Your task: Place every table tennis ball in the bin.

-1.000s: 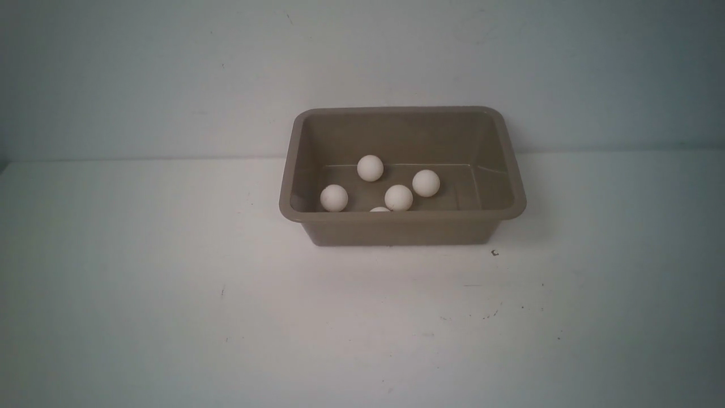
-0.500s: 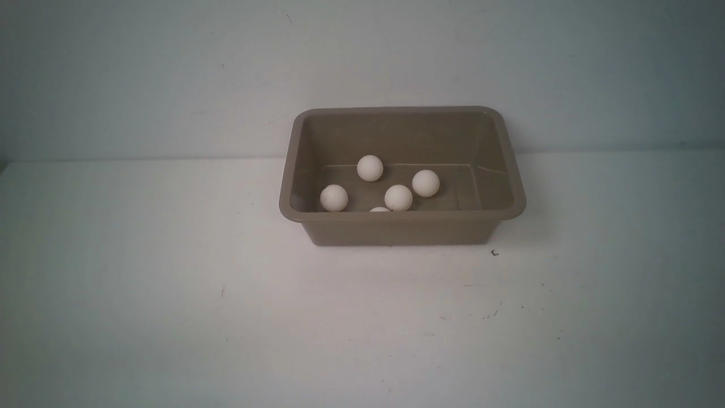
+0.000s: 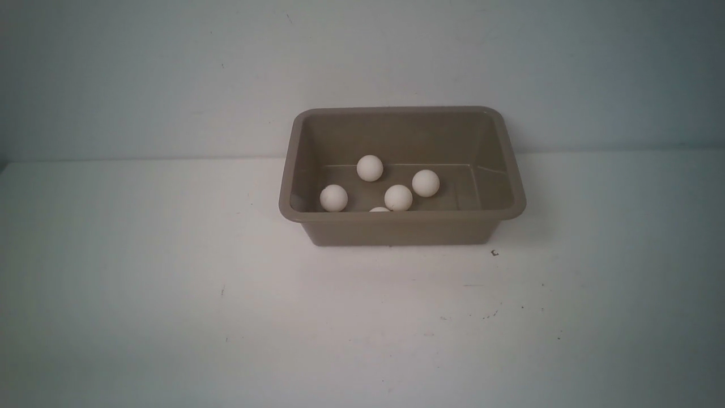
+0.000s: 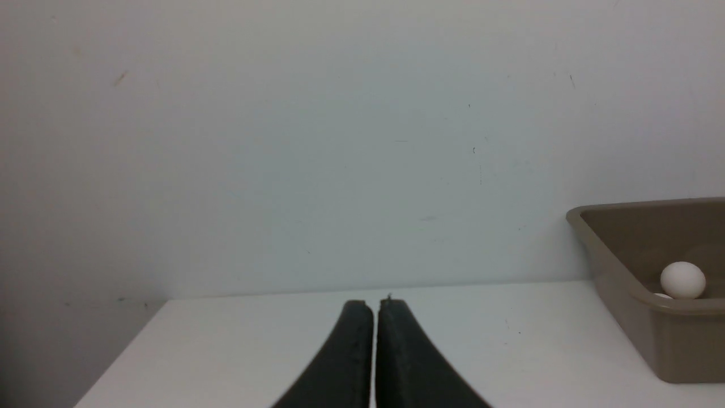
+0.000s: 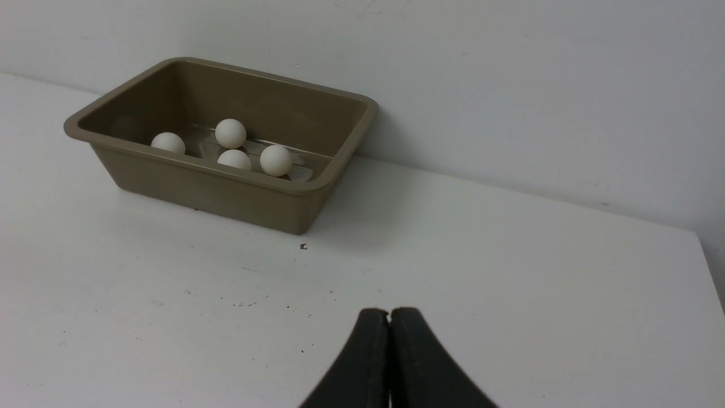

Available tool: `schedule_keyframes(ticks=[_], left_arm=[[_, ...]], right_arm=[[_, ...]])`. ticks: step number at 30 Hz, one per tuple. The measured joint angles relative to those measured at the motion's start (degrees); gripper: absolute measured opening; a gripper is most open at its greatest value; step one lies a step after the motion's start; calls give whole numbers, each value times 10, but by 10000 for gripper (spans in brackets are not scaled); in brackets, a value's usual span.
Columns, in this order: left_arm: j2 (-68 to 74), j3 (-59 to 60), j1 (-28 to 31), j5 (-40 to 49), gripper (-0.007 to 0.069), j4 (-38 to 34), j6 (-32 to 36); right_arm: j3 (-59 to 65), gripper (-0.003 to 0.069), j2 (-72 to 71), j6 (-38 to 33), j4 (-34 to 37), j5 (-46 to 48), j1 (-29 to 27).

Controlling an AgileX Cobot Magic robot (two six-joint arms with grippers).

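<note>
The taupe bin (image 3: 294, 170) stands against the back wall at the middle of the white table. Several white table tennis balls (image 3: 398, 197) lie on its floor; one more ball (image 3: 379, 209) peeks just over the near rim. From the right wrist the bin (image 5: 226, 192) shows with several balls (image 5: 276, 160) inside. The left wrist view catches the bin's corner (image 4: 623, 306) with one ball (image 4: 682, 280) in it. My left gripper (image 4: 375, 306) is shut and empty, far to the bin's left. My right gripper (image 5: 389, 314) is shut and empty, well in front of the bin on its right. Neither arm appears in the front view.
A small dark speck (image 3: 494, 253) lies on the table just off the bin's near right corner, with faint scuff marks (image 3: 487, 314) closer to me. The table's left edge (image 4: 122, 348) and right edge (image 5: 711, 272) show in the wrist views.
</note>
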Motion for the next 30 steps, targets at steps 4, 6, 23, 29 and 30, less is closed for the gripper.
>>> schedule_keyframes(ticks=[4,6,23,29,30], left_arm=[[0,0,0,-10,-4,0,7],[0,0,0,-14,-4,0,7],[0,0,0,70,-4,227,-244],[0,0,0,139,-4,252,-279],[0,0,0,150,-4,257,-279]], right_arm=[[0,-10,0,0,0,0,0],[0,-10,0,0,0,0,0],[0,-10,0,-2,0,0,0],[0,-10,0,-2,0,0,0],[0,-10,0,-2,0,0,0]])
